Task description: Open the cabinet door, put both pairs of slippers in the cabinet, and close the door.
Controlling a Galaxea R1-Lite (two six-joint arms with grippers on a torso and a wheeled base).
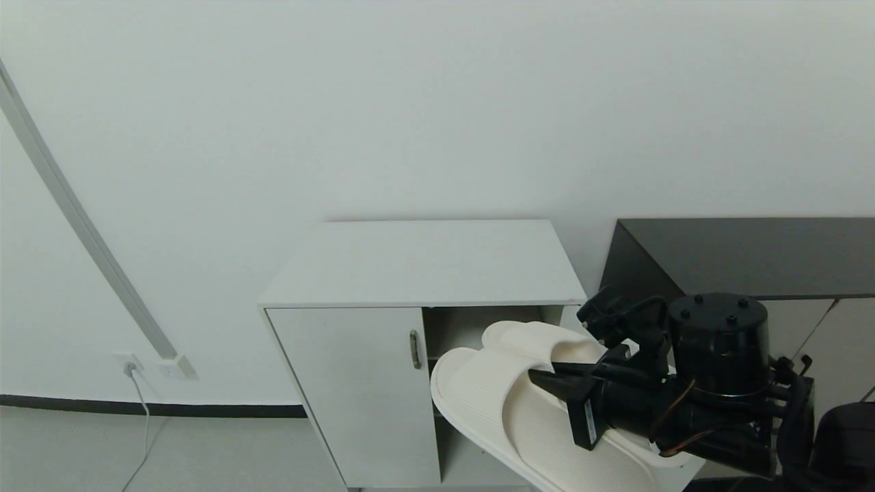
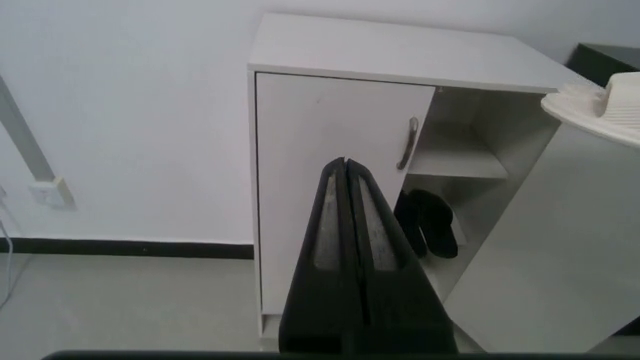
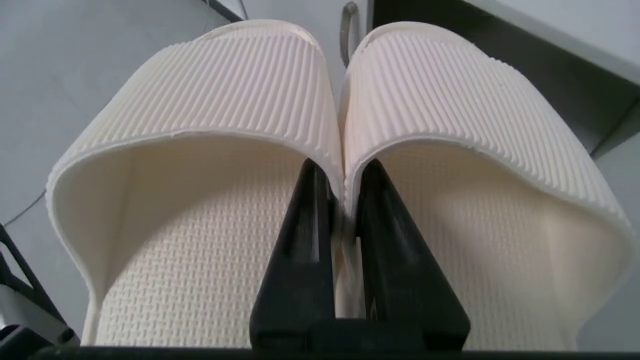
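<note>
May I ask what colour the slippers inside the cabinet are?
Black slippers, best in left wrist view.

White cabinet (image 1: 424, 263), cream ribbed slippers (image 3: 250, 110), black slippers (image 2: 428, 222), black fingers (image 3: 298, 262), dark grey unit (image 1: 752, 253)

The slippers (image 3: 250, 110) look like soft cream foam, matt, with ribbed uppers and waffle-textured insoles. The cabinet (image 1: 424, 263) is smooth white board, matt, with a dull metal handle (image 1: 414, 349). Inside lies a dark pair (image 2: 430, 222), matt black. The right gripper (image 3: 345, 180) is smooth black plastic. The wall (image 1: 437, 102) is smooth and matt.
</note>
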